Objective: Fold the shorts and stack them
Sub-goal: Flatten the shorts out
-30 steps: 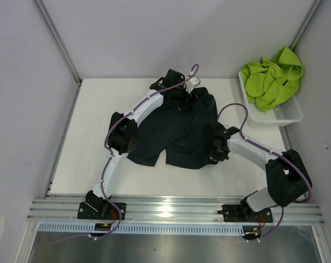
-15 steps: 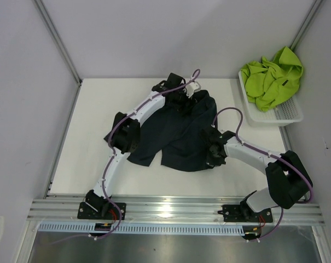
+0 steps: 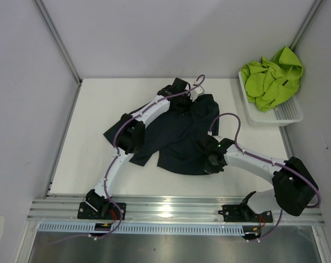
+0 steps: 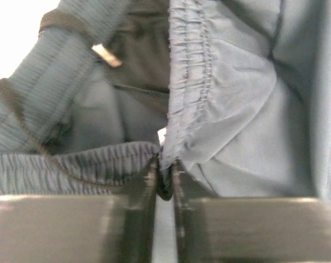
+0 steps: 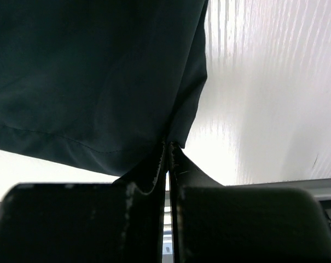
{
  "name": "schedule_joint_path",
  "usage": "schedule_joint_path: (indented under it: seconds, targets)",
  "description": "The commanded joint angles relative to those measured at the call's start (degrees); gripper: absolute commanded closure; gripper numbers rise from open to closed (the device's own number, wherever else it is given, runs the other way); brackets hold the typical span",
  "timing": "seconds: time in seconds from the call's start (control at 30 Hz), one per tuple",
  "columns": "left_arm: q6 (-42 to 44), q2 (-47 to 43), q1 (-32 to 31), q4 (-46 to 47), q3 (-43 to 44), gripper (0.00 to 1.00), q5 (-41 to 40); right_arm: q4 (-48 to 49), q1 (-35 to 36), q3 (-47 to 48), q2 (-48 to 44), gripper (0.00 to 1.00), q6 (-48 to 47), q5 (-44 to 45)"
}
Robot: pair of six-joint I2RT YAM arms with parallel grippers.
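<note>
The dark navy shorts [image 3: 179,137] lie spread on the white table, waistband at the far side. My left gripper [image 3: 188,97] is at that far edge, shut on the gathered elastic waistband [image 4: 181,93], with the fabric pinched at the tips of my left gripper [image 4: 165,164]. My right gripper [image 3: 210,158] is at the near right leg, shut on the hem corner [image 5: 179,134], which is caught at the tips of my right gripper [image 5: 168,147]. The lime green shorts [image 3: 270,76] sit bunched in the white mesh basket [image 3: 285,114] at the back right.
The basket stands against the right wall at the table's far right corner. Grey walls close in the table [image 3: 88,126] on the left, back and right. An aluminium rail [image 3: 170,209] carries both arm bases at the near edge.
My left gripper has moved down and closed on the waistband. My right gripper has pulled its hem corner toward the near edge.
</note>
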Motion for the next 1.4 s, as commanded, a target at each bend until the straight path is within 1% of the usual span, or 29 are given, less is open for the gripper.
schedule_joint_path:
  seconds: [0.0,0.13,0.27,0.37,0.47,0.53,0.57,0.6,0.63,0.67,0.7,0.73,0.83,0.9,1.0,1.07,1.1,1.17,1.2,1.23,1.27,1.3,1.33,1.37]
  targets:
    - [-0.2,-1.3,-1.2,5.5,0.7,1.0,-6.5,-2.2,2.1,-1.1,-3.1,1.0,3.2,0.2]
    - [-3.8,-3.2,-1.2,9.6,-0.4,1.0,-8.9,-3.0,5.0,-3.4,-4.8,1.0,5.8,0.0]
    - [-7.4,-3.2,-1.2,12.2,0.5,1.0,-11.4,-3.3,7.7,-5.5,-6.2,1.0,8.8,-0.3]
    - [-10.2,-3.2,-1.2,15.0,0.4,1.0,-15.8,-3.5,10.0,-7.1,-7.4,1.0,11.2,-0.6]
    - [-12.5,-3.1,-1.2,16.8,1.6,1.0,-18.4,-3.9,12.4,-8.5,-8.0,1.0,13.7,-0.6]
    - [-13.4,-3.0,-1.2,18.1,1.9,0.89,-19.4,-4.0,13.2,-9.0,-8.2,1.0,14.8,-0.8]
    - [-13.3,-3.0,-1.1,19.0,1.9,0.71,-19.0,-3.9,13.8,-9.4,-8.2,1.0,15.2,-0.9]
    - [-13.5,-2.9,-1.2,19.4,1.8,0.55,-18.9,-3.9,14.2,-9.4,-8.1,1.0,15.4,-0.8]
    - [-13.5,-2.9,-1.2,19.4,2.1,0.34,-18.4,-3.9,14.3,-9.4,-8.1,1.0,15.6,-0.8]
    - [-13.8,-3.0,-1.2,19.3,1.9,0.19,-18.4,-4.0,14.4,-9.2,-7.8,1.0,15.7,-0.5]
    - [-14.0,-3.6,-1.1,19.0,1.8,0.06,-18.1,-4.4,14.4,-8.4,-7.7,1.0,15.6,-0.1]
    - [-14.2,-4.1,-0.9,18.7,1.7,0.02,-18.1,-4.7,14.4,-7.9,-7.7,0.99,15.5,0.2]
    - [-16.1,-7.7,0.6,18.1,0.4,0.01,-13.9,-5.1,14.2,-5.8,-7.6,0.97,15.2,1.5]
    - [-18.9,-10.1,2.3,18.1,-0.7,0.01,-11.6,-5.3,14.2,-4.9,-6.8,0.97,14.7,1.8]
    - [-23.6,-14.9,5.3,16.8,-1.0,0.01,-11.7,-5.7,14.3,-4.1,-5.8,0.97,14.7,1.8]
    - [-27.7,-18.3,7.4,14.2,-1.3,0.01,-13.7,-5.9,14.5,-4.3,-5.7,0.95,14.9,2.0]
    - [-29.2,-19.5,9.7,13.1,-1.6,0.01,-14.1,-5.9,14.4,-4.1,-5.7,0.9,14.7,2.2]
    - [-34.1,-24.0,12.5,11.5,-6.0,0.01,-14.1,-6.0,13.8,-2.1,-5.5,0.84,13.9,3.3]
    - [-35.3,-25.7,15.2,11.5,-10.1,0.01,-13.1,-6.2,13.6,-0.9,-5.3,0.71,13.3,3.8]
    - [-36.4,-27.4,16.2,11.8,-12.4,0.01,-12.4,-6.4,13.3,0.5,-4.5,0.65,12.0,4.6]
    - [-38.0,-29.2,17.1,12.5,-16.8,0.01,-12.6,-7.1,12.9,3.6,-4.0,0.61,11.3,5.1]
    - [-38.1,-32.5,18.2,13.0,-22.0,0.01,-13.0,-7.7,12.8,5.5,-3.6,0.53,10.4,5.6]
    - [-38.2,-34.2,18.5,13.5,-24.3,0.01,-13.9,-8.3,12.6,7.1,-2.6,0.51,9.8,6.2]
    - [-38.2,-35.8,18.8,14.3,-30.5,0.01,-16.9,-8.8,12.3,8.8,-2.3,0.5,9.1,6.9]
